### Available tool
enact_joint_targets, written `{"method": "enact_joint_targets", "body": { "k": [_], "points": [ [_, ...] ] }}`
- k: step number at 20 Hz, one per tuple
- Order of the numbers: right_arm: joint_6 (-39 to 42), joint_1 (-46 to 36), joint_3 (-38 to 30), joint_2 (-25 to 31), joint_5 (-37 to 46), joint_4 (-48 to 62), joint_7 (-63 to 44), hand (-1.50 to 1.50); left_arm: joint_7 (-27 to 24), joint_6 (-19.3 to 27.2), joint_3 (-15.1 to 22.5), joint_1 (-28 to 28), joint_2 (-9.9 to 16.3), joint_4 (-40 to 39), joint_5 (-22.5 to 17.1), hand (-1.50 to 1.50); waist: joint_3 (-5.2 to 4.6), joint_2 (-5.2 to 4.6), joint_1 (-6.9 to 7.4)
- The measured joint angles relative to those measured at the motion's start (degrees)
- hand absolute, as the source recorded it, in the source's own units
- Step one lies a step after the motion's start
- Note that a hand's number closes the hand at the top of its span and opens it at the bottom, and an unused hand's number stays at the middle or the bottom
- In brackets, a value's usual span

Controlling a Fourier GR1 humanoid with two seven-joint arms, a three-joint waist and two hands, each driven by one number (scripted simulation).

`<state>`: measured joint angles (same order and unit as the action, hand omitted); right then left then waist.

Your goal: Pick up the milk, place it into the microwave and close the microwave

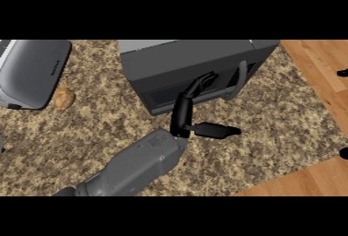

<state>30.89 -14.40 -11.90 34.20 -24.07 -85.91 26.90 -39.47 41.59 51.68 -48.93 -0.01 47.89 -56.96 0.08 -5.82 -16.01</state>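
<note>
The dark grey microwave [183, 60] stands at the back middle of the counter, and its door looks shut, with the handle [239, 76] at the door's right side. My left hand [181, 115] reaches up from the lower left, open. Its fingers [198, 87] are stretched out and rest against the door's front, and the thumb [214, 130] sticks out to the right. No milk shows anywhere; I cannot see inside the microwave. My right hand does not show.
A grey appliance [31, 71] lies at the far left with a small potato [63, 97] beside it. The speckled counter [272, 133] ends at the right and lower right, where wooden floor [319, 175] shows. Two small dark shapes [343, 72] sit at the right edge.
</note>
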Motion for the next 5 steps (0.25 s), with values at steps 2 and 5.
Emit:
{"method": "enact_joint_targets", "body": {
  "k": [2, 5],
  "points": [
    [0.9, -0.5, -0.1, 0.2, -1.2, 1.2, -0.5, -1.5, -0.4, -0.1, 0.1, -0.1, 0.0, -0.2, -0.5, -1.5, 0.02, 0.03, -0.08],
    [2.2, -1.4, -0.5, 0.9, -2.8, 2.9, -1.1, -1.5, -1.1, -0.1, 0.2, -0.1, 0.0, -0.4, -1.2, -1.5, 0.05, 0.07, -0.28]
  ]
}}
